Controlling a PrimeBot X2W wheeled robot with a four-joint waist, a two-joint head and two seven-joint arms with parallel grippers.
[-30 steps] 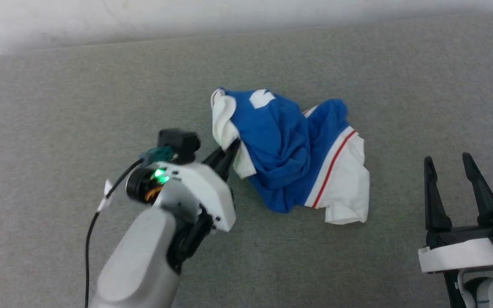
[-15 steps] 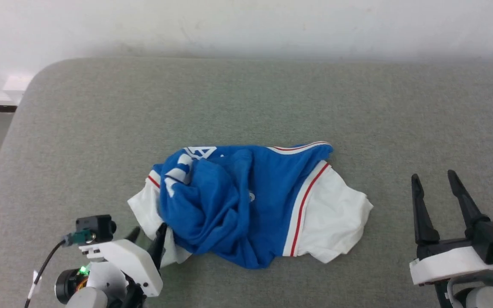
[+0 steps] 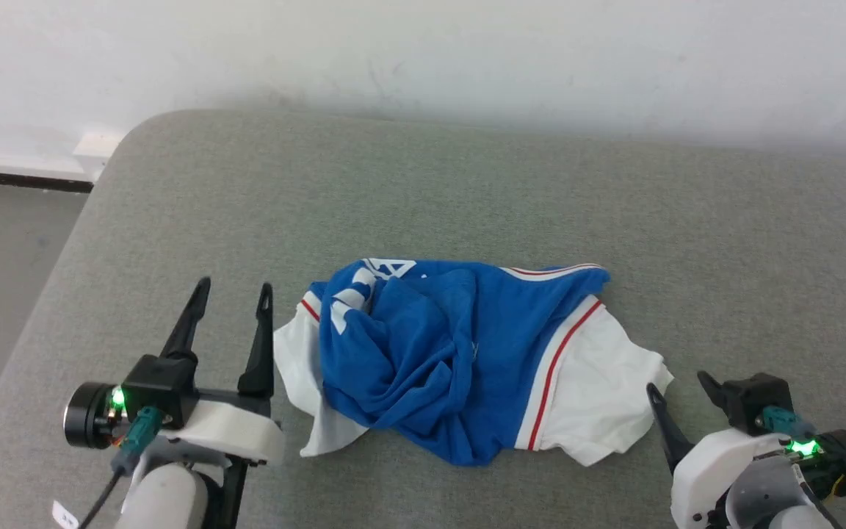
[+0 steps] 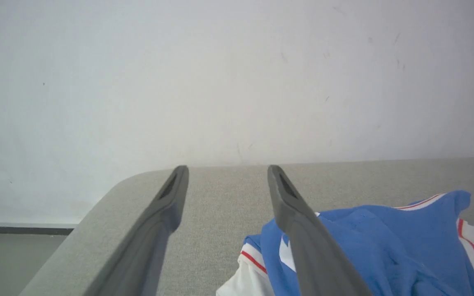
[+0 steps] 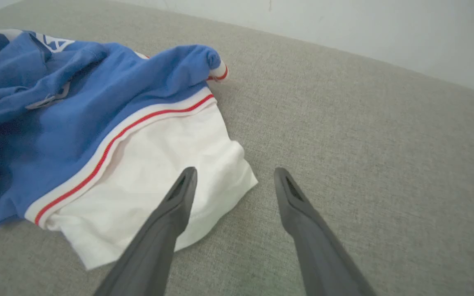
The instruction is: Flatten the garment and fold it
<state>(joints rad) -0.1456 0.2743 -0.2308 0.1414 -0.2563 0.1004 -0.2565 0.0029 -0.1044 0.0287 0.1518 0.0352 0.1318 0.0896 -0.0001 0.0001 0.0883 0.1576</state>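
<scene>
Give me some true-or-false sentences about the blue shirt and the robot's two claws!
1. The garment lies bunched up on the grey cushion. True.
2. The left gripper is pinching the garment. False: its fingers are spread open beside the garment and grip nothing.
3. The right gripper is open, near the white sleeve. True.
4. The garment is folded into a neat square. False: it is crumpled, with blue cloth heaped in the middle.
5. A red stripe runs between the blue cloth and the white sleeve. True.
</scene>
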